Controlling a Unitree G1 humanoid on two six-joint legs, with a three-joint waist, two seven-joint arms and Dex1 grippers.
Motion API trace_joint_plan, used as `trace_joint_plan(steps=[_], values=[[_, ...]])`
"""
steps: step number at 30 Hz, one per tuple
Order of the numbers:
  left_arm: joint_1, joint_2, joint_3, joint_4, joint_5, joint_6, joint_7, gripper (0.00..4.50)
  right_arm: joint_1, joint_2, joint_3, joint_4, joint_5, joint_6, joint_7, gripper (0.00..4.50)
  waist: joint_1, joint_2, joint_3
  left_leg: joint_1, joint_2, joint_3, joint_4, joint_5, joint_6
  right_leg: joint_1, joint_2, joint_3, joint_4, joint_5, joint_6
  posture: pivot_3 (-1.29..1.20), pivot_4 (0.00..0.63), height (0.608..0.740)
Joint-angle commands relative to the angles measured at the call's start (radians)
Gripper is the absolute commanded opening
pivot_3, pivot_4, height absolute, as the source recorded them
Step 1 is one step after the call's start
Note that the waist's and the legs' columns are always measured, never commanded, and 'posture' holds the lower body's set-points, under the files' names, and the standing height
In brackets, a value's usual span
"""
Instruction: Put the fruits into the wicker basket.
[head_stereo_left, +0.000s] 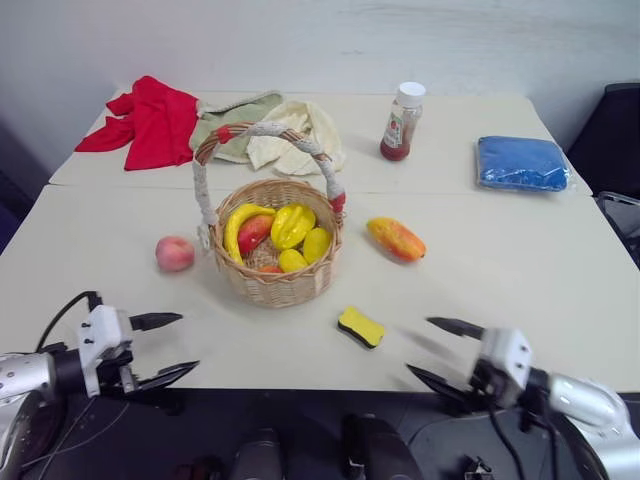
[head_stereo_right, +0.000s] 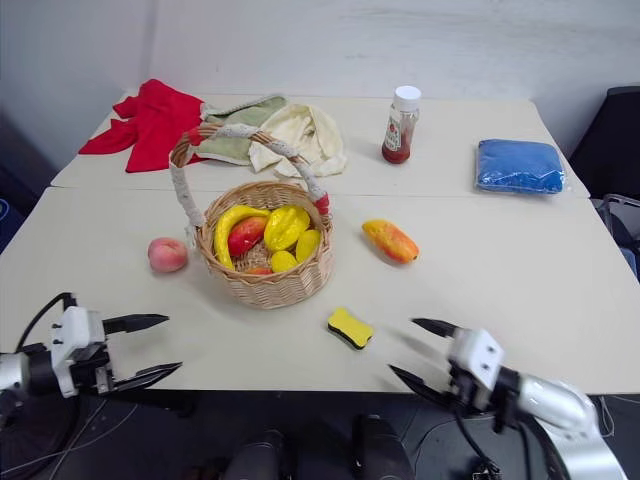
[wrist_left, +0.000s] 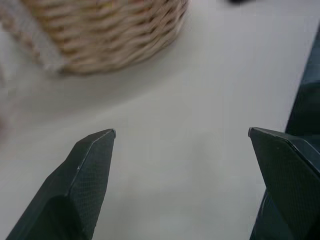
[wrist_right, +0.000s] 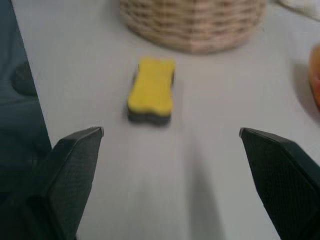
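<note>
While both fruits are lying outside: nothing done yet.
Left: small round pink-red peach (head_stereo_left: 174, 253), blushed orange-yellow mango (head_stereo_left: 396, 239) awaiting the round tan wicker basket (head_stereo_left: 275, 282).
Grippers: left gripper (head_stereo_left: 168, 348) and right gripper (head_stereo_left: 434, 350) are hovering wide apart, empty.

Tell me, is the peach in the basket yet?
No, out. The peach lies on the table, left of the wicker basket.

You have the tan wicker basket (head_stereo_left: 278, 270) upright mid-desk, handle arched over fruit inside. The pink-red peach (head_stereo_left: 174, 253) sits just left; the orange-yellow mango (head_stereo_left: 396, 239) lies near its right.
</note>
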Motion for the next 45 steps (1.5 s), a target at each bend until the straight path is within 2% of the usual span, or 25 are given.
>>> trace_joint_plan(steps=[1,5,9,10,12,16,19,21,23,29,31,35,38,41,45], values=[[-0.007,0.005,-0.033,-0.076,-0.035,0.051,-0.018,4.5,-0.131,0.069,0.134,0.007,-0.083,0.16,-0.091,4.47,0.001,-0.001,-0.001,0.0,0.0,0.0,0.0,0.0,-0.001,0.0,0.001,0.0,0.0,-0.001,-0.001,0.0,0.15,0.74],[-0.014,0.005,-0.066,-0.119,-0.017,0.061,-0.029,4.5,-0.245,0.118,0.217,0.094,-0.169,0.279,-0.153,4.47,0.006,-0.001,-0.001,-0.001,0.0,0.0,0.001,-0.001,-0.002,-0.001,0.002,0.0,0.001,-0.001,-0.002,0.0,0.15,0.74],[-0.015,-0.007,-0.089,-0.18,-0.012,0.07,-0.008,4.5,-0.271,0.118,0.232,0.086,-0.131,0.344,-0.105,3.25,0.003,-0.003,-0.002,-0.001,0.0,0.0,0.002,-0.002,0.0,0.0,0.001,0.0,0.0,-0.002,-0.002,0.0,0.15,0.74],[-0.02,-0.009,-0.096,-0.189,-0.014,0.075,-0.004,4.5,-0.264,0.114,0.219,0.072,-0.111,0.353,-0.095,2.83,0.003,-0.003,-0.002,-0.001,0.001,0.0,0.002,-0.002,0.0,0.0,0.001,0.0,0.0,-0.002,-0.002,0.0,0.15,0.74],[-0.031,-0.016,-0.111,-0.207,-0.021,0.085,0.001,4.5,-0.23,0.097,0.184,0.041,-0.077,0.277,-0.042,2.27,0.004,-0.003,-0.002,-0.001,0.001,0.0,0.002,-0.002,0.0,0.0,0.001,0.0,0.001,-0.002,-0.002,0.0,0.15,0.74],[-0.072,-0.045,-0.172,-0.257,-0.047,0.13,0.024,4.5,-0.112,0.079,-0.052,-0.029,0.101,0.177,0.043,1.41,0.009,-0.001,-0.001,-0.002,0.0,0.0,0.002,-0.002,0.0,0.0,0.005,-0.001,0.0,-0.002,-0.002,0.0,0.15,0.74],[-0.114,-0.083,-0.211,-0.28,-0.054,0.155,0.054,4.5,-0.06,0.022,-0.248,0.029,0.103,0.162,0.006,1.31,0.007,-0.001,-0.001,-0.001,-0.001,0.001,0.003,-0.003,0.001,0.001,0.008,0.002,0.0,-0.001,0.002,0.0,0.15,0.74],[-0.155,-0.116,-0.236,-0.292,-0.066,0.177,0.079,4.5,-0.047,-0.041,-0.354,0.129,0.07,0.149,-0.01,1.31,0.006,-0.002,-0.001,0.0,-0.001,0.001,0.005,-0.003,0.001,0.002,0.008,0.003,0.0,0.0,0.003,0.0,0.15,0.74],[-0.199,-0.149,-0.261,-0.303,-0.085,0.201,0.101,4.5,-0.082,-0.097,-0.419,0.31,0.01,0.115,-0.055,1.31,0.006,-0.002,-0.001,0.001,-0.001,0.001,0.005,-0.003,0.001,0.003,0.008,0.003,0.0,0.0,0.003,0.0,0.15,0.74],[-0.281,-0.202,-0.291,-0.301,-0.107,0.232,0.131,4.5,-0.265,-0.178,-0.393,0.788,-0.095,-0.012,-0.054,1.31,-0.003,0.0,-0.001,0.001,-0.003,0.003,0.005,-0.003,0.001,0.002,0.01,0.006,0.0,-0.001,0.002,0.0,0.15,0.74],[-0.294,-0.201,-0.285,-0.29,-0.103,0.229,0.13,4.5,-0.32,-0.189,-0.39,0.896,-0.111,-0.047,-0.052,2.02,-0.011,0.002,-0.002,0.002,-0.003,0.003,0.004,-0.003,0.001,0.002,0.011,0.007,0.001,-0.001,0.001,0.0,0.15,0.74],[-0.284,-0.185,-0.232,-0.279,-0.12,0.236,0.133,4.5,-0.313,-0.19,-0.44,0.885,-0.082,-0.134,-0.022,3.35,-0.017,0.003,-0.001,0.003,-0.002,0.003,0.004,-0.002,0.0,0.001,0.011,0.009,0.002,-0.002,0.001,0.0,0.15,0.74],[-0.226,-0.154,-0.148,-0.253,-0.115,0.218,0.12,4.5,-0.273,-0.182,-0.492,0.767,-0.012,-0.205,0.046,4.39,-0.02,0.003,-0.001,0.003,-0.002,0.003,0.004,-0.002,-0.001,0.001,0.011,0.009,0.002,-0.002,0.002,0.0,0.15,0.74],[-0.16,-0.14,-0.044,-0.164,-0.065,0.147,0.124,4.5,-0.247,-0.146,-0.521,0.609,0.099,-0.168,0.093,4.45,-0.025,0.004,-0.001,0.004,-0.001,0.004,0.002,-0.002,-0.002,0.001,0.011,0.011,0.003,-0.002,0.002,0.0,0.15,0.74],[-0.054,-0.117,0.128,-0.037,-0.049,0.1,0.124,4.5,-0.225,-0.075,-0.447,0.37,0.167,-0.151,0.107,4.45,-0.025,0.003,-0.001,0.006,0.0,0.003,0.002,-0.004,-0.004,0.002,0.012,0.011,0.003,-0.004,0.0,0.0,0.15,0.74]])
